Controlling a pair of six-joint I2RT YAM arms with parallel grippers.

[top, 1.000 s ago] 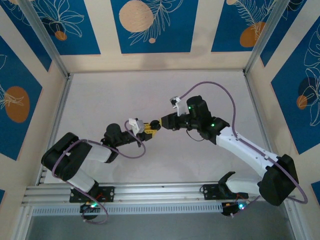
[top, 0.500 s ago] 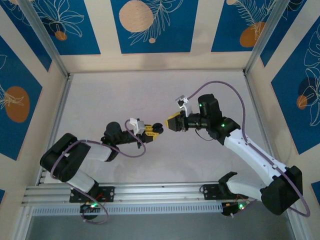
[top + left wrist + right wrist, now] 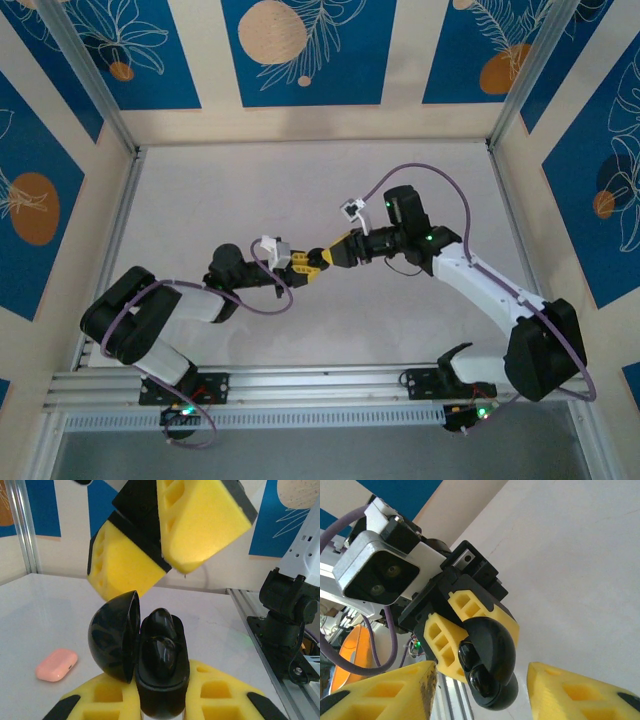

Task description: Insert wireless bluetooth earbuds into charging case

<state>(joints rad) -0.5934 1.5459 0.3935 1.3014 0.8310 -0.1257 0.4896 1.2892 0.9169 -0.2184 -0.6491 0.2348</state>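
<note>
A black charging case point(image 3: 162, 685) stands upright in my left gripper point(image 3: 162, 702), which is shut on its lower body. Its domed lid point(image 3: 114, 635) hangs open to the left. Two glossy black earbuds point(image 3: 162, 645) sit in the case's wells. My right gripper point(image 3: 165, 547) hovers just above the case, open and holding nothing. From the right wrist, the case point(image 3: 492, 655) and the left gripper's yellow fingers point(image 3: 470, 607) appear beyond my right gripper point(image 3: 482, 685), between its spread pads and clear of both. In the top view, left gripper point(image 3: 303, 263) and right gripper point(image 3: 330, 254) meet mid-table.
A pale pink closed case point(image 3: 56, 664) lies on the white table to the left of the held case. An aluminium rail point(image 3: 257, 625) and a black arm mount point(image 3: 287, 615) border the table on the right. Patterned blue walls point(image 3: 300, 50) enclose the workspace.
My right gripper backed off to the right, then returned close to the held case, its jaws spreading wider. The left arm and the case shifted slightly.
</note>
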